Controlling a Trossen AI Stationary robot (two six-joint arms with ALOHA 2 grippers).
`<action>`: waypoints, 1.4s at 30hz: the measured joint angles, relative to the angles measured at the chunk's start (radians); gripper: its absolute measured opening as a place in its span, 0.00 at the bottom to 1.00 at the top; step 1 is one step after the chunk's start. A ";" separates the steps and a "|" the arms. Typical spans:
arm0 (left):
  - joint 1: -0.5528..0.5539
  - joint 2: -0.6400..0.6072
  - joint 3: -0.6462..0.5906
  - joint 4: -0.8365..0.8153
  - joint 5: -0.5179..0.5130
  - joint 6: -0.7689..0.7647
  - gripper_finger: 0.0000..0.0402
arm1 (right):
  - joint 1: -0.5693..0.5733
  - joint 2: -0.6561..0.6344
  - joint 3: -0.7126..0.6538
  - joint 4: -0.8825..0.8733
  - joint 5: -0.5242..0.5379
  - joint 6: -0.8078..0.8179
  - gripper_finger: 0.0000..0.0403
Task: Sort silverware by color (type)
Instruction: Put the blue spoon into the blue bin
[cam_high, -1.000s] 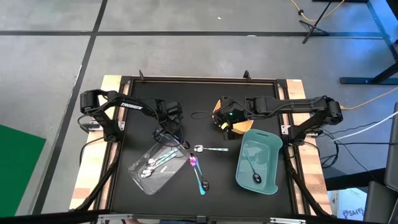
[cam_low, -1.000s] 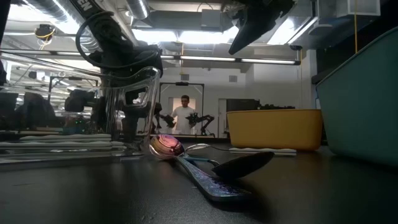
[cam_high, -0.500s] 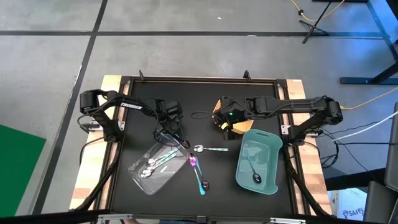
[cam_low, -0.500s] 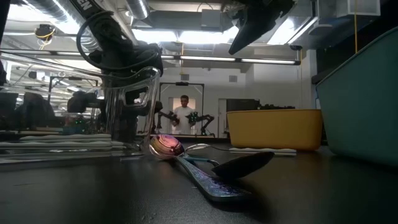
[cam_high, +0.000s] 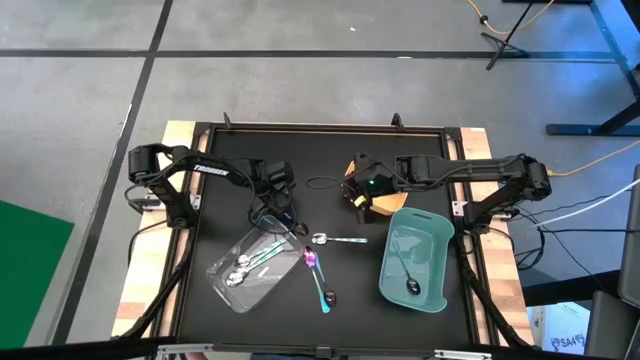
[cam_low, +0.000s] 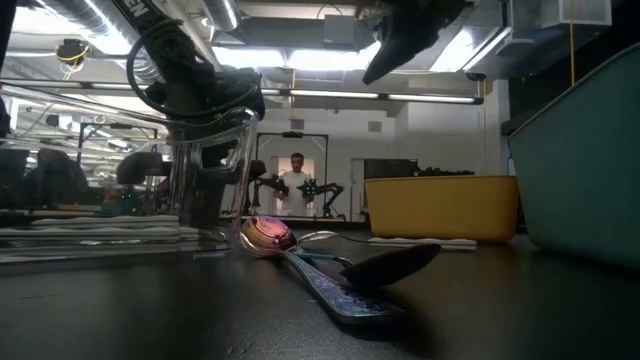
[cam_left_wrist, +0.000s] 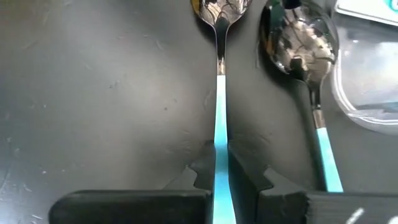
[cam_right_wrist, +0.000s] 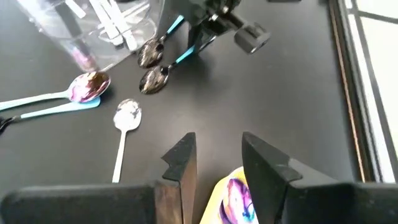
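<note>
My left gripper (cam_left_wrist: 221, 171) is shut on the teal handle of a dark-headed spoon (cam_left_wrist: 219, 37) that lies on the black table just off the clear tray's (cam_high: 250, 268) far corner. A second teal-handled spoon (cam_left_wrist: 300, 53) lies beside it. The clear tray holds silver spoons. An iridescent purple spoon (cam_high: 311, 258), another dark-headed spoon (cam_high: 329, 297) and a silver spoon (cam_high: 322, 239) lie at mid-table. My right gripper (cam_right_wrist: 217, 162) hangs open over the yellow tray (cam_high: 380, 207), which holds an iridescent spoon (cam_right_wrist: 239, 193). My left gripper pinches the spoon's teal handle (cam_left_wrist: 220, 140) between its two fingers, partway along its length, with the handle running out past the fingertips. The fingers come steeply down from above. The spoon's bowl (cam_left_wrist: 221, 9) rests on the table.
A teal tray (cam_high: 437, 262) at the right holds one dark spoon (cam_high: 408, 280). A raised wooden frame (cam_high: 300, 127) borders the table. A dark cable loop (cam_high: 322, 185) lies near the yellow tray. A person stands far back in the room (cam_low: 296, 185).
My left gripper has shut on the teal handle while staying in place over the clear tray's far corner. The spoons have kept their places.
</note>
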 joint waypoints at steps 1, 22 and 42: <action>0.000 0.000 0.000 0.005 0.000 0.000 0.04 | 0.000 0.000 0.000 0.006 0.003 0.000 0.29; -0.030 -0.126 -0.001 0.359 -0.175 -0.053 0.04 | -0.175 0.000 0.000 0.175 -0.043 0.241 0.29; -0.166 -0.126 -0.001 0.731 -0.200 0.008 0.04 | -0.280 0.113 0.001 0.250 -0.581 0.660 0.29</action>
